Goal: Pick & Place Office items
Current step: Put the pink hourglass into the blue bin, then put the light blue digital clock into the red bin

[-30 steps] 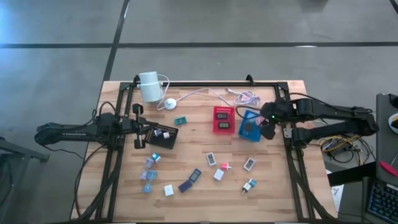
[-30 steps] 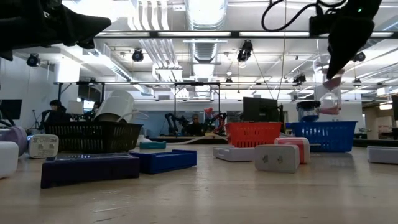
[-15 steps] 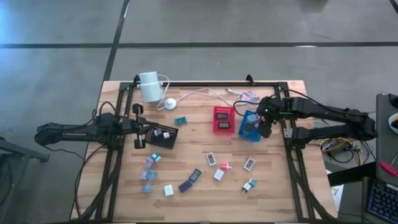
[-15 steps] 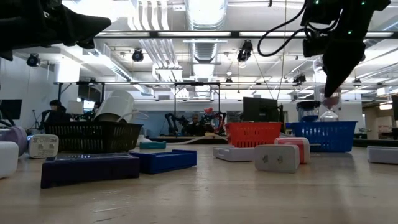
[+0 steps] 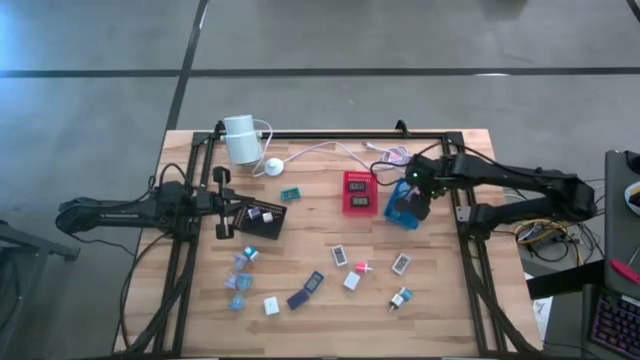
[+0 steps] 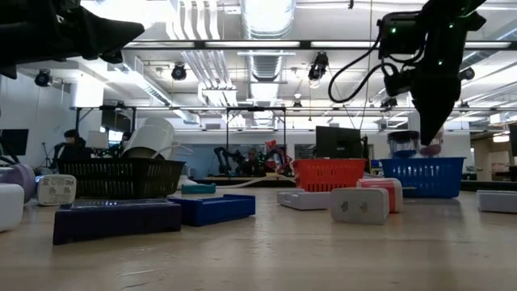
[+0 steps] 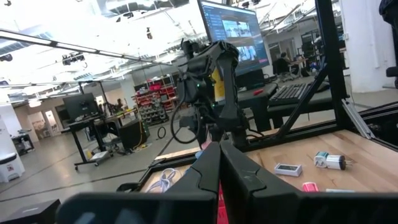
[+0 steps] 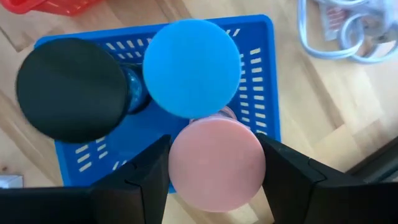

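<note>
My right gripper [image 5: 418, 195] [image 6: 432, 139] is over the blue tray [image 5: 400, 212] [image 6: 428, 176] and is shut on a pink round-capped item [image 8: 216, 165]. A blue-capped item [image 8: 191, 67] and a black-capped item [image 8: 71, 90] stand upright in that tray. Several small white, teal, pink and purple office items [image 5: 345, 258] lie scattered on the wood table. My left gripper [image 5: 222, 203] waits, shut, by the left end of the black tray [image 5: 260, 218], which holds small pieces. My right gripper holds the pink-capped item just under its round top cap [image 8: 216, 165], pinched between the two fingers [image 8: 155, 165] that stand on opposite sides of it. The fingers come from above, pointing down. The item stays upright, its lower end [image 6: 432, 150] dipping behind the blue tray's rim.
A red tray [image 5: 359, 192] holding two pieces stands left of the blue tray. The white cylinder [image 5: 240, 138] with its puck and cable lies at the far edge, and coiled white cable [image 5: 395, 155] [image 8: 339, 31] lies just beyond the blue tray. Black frame rails border the table.
My right gripper has moved toward the table's left and far edge and gone down, carrying the pink-capped item from well above the blue tray down to its rim. It has kept shut on the item, which has stayed upright.
</note>
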